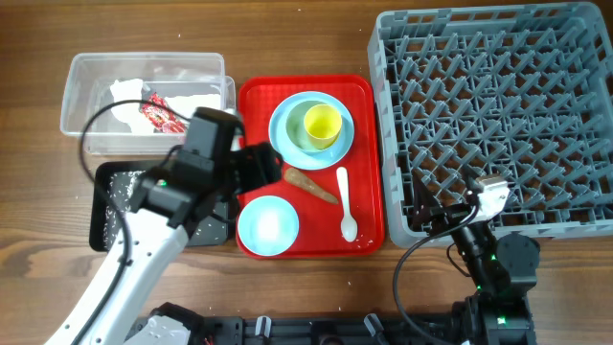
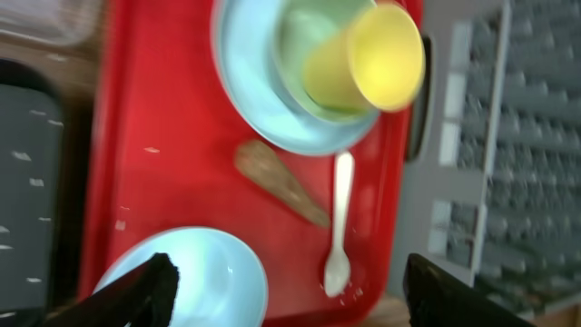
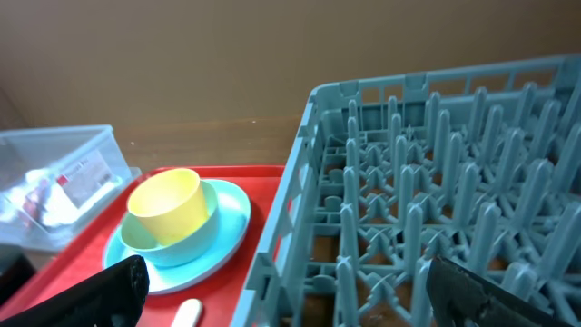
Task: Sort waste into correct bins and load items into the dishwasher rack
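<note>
A red serving tray (image 1: 369,144) carries a light-blue plate (image 1: 283,144) with a bowl and a yellow cup (image 1: 322,123) stacked on it. It also carries a second small bowl (image 1: 268,225), a brown stick (image 1: 308,184) and a white spoon (image 1: 346,206). My left gripper (image 1: 273,171) hovers open over the tray's left side. In the left wrist view the left gripper (image 2: 290,300) holds nothing, with the small bowl (image 2: 218,272) under its left finger and the brown stick (image 2: 281,182) ahead. My right gripper (image 3: 286,295) stands open at the rack's (image 3: 436,182) near left corner.
The clear tub (image 1: 86,115) at the back left holds white tissue (image 1: 129,91) and a red wrapper (image 1: 161,115). The black tray (image 1: 110,206), speckled with white crumbs, lies partly under my left arm. The grey rack (image 1: 498,115) fills the right side.
</note>
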